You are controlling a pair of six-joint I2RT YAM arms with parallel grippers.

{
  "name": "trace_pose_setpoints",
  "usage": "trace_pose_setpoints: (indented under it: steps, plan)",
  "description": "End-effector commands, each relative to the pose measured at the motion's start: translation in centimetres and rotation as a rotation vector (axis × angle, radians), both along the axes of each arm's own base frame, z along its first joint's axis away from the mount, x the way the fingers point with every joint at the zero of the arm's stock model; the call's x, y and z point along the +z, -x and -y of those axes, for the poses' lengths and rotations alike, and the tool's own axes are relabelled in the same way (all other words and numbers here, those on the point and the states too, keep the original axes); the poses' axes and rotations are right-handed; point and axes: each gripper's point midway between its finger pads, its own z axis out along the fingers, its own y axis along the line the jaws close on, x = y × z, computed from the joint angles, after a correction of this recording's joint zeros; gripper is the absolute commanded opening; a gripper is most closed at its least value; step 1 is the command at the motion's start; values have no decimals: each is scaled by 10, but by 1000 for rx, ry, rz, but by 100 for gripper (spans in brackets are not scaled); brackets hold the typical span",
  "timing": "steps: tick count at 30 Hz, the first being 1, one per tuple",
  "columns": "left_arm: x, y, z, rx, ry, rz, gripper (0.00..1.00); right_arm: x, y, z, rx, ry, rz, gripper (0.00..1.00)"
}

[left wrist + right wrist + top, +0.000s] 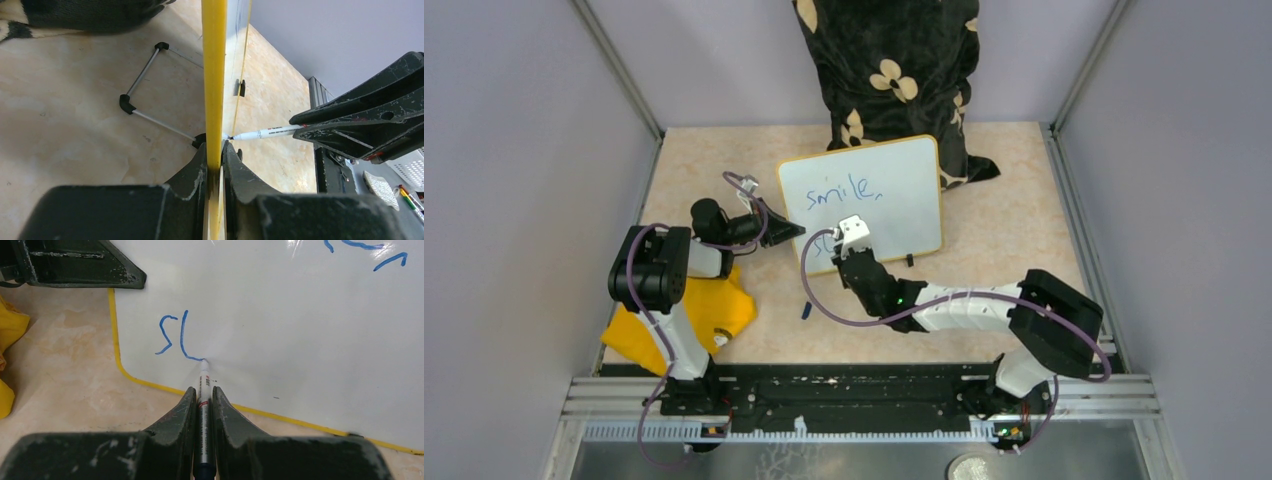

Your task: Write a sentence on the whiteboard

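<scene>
The whiteboard (894,180) stands propped up at the middle of the table (1014,210), its face toward the arms. It has a white surface, rounded corners, a thin yellow-orange rim and a small black foot at the lower edge. The sentence (842,193) is written in blue. Near the board's lower left corner, two strokes of the second line read roughly "sl". Above them, the first line reads "smile,".

The right gripper (204,392) has its jaws nearly closed, clamping a white-barrelled marker (204,375) whose tip touches the board at the end of the second stroke. The left gripper (215,150) has its jaws nearly closed, pinching the board's left rim near the lower corner. Beyond the board's far edge lies a dark flowered cloth (894,60).
</scene>
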Motion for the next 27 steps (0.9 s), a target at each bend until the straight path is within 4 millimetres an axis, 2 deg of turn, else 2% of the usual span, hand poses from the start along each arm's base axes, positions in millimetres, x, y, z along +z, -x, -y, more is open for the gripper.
trace_pose_setpoints:
  steps: [1, 6, 11, 20, 27]
  plan:
    - [-18, -5, 3, 23, -28, -20, 0, 32, -4, 2, 4, -88, 51, 0]
    - [-17, -5, 3, 23, -27, -19, 0, 52, 0, -10, 62, -147, 74, 0]
    - [-17, -5, 3, 24, -27, -18, 0, 59, -1, -24, 93, -159, 78, 0]
    - [-17, -5, 3, 22, -27, -20, 0, 59, -5, -40, 104, -163, 73, 0]
    - [-18, -5, 3, 24, -28, -21, 0, 50, -10, -41, 77, -129, 62, 0]
